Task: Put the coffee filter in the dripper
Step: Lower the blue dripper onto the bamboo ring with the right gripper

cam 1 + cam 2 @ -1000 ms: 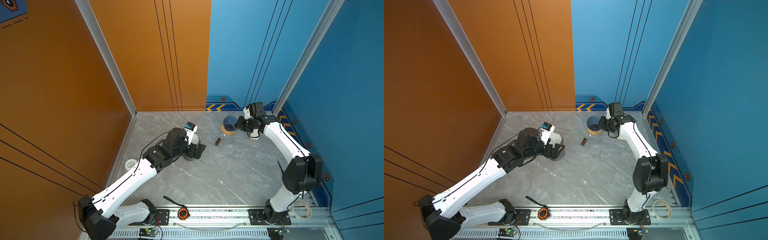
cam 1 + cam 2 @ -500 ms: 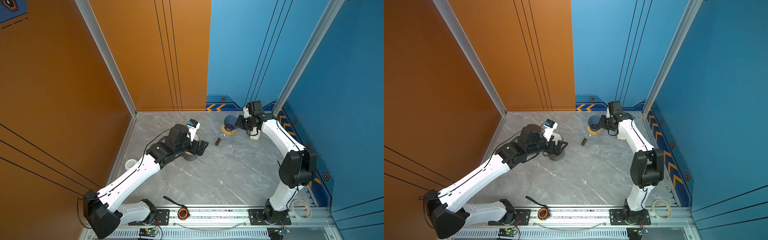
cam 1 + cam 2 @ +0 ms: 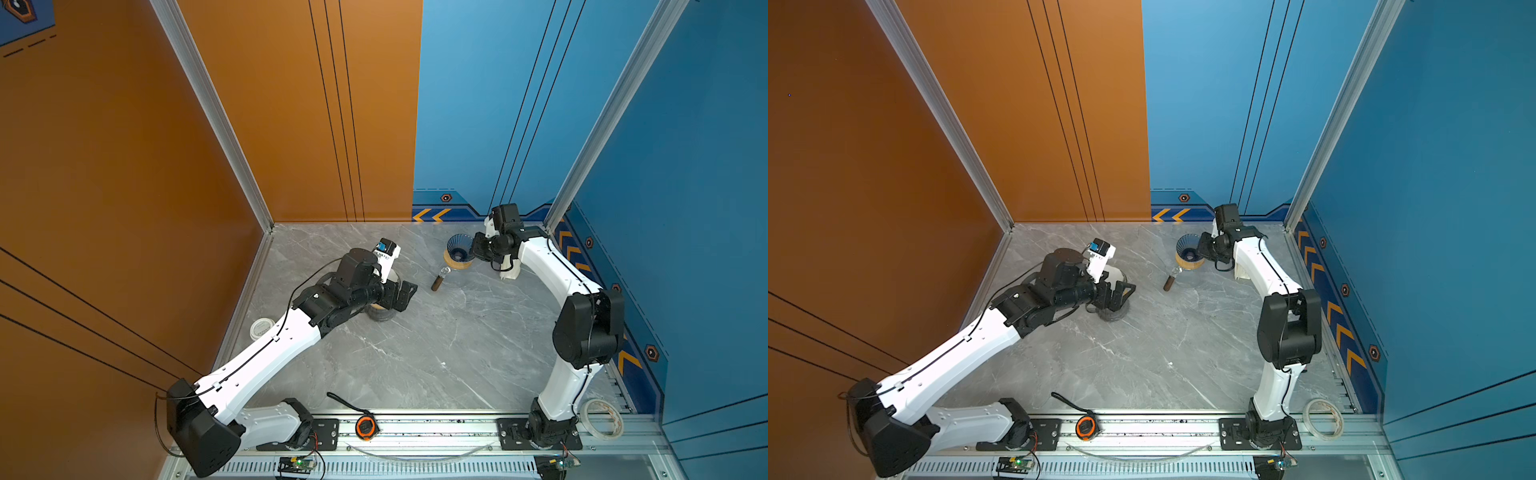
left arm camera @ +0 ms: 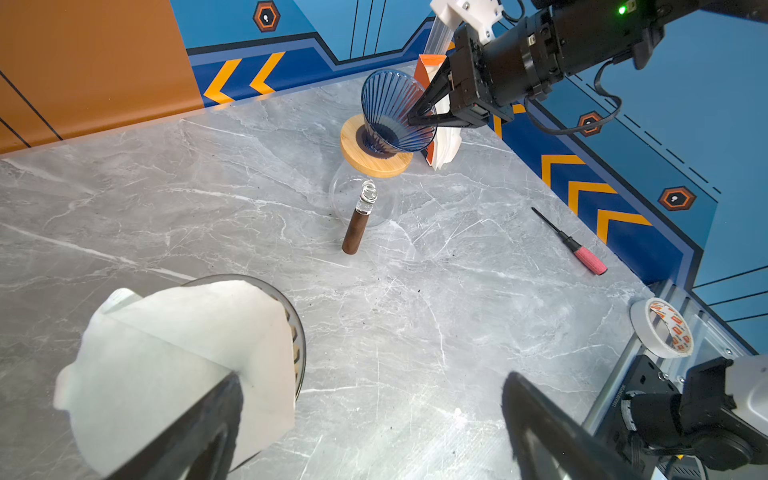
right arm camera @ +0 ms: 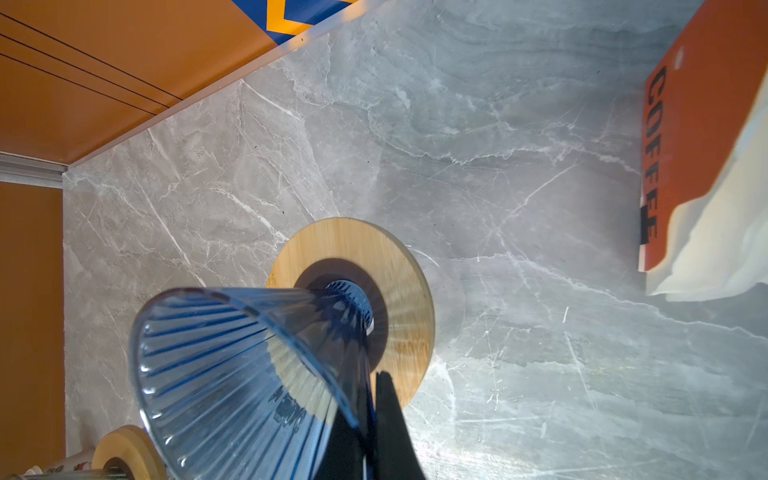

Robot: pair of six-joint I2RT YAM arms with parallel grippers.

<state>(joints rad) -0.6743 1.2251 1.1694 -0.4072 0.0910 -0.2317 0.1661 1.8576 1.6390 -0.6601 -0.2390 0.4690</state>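
The right gripper (image 4: pixel 412 118) pinches the rim of the blue dripper (image 4: pixel 386 108) near the bench's (image 4: pixel 415 332) back edge. The left gripper (image 4: pixel 370 380) gapes over the white filter (image 4: pixel 178 353), draped on a grey vessel (image 4: pixel 297 332) left of centre.

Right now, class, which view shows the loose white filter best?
The left wrist view: the filter fills the foreground, large and sharp, by the open left gripper. In both top views the left arm hides nearly all of it. The right wrist view does not clearly show it.
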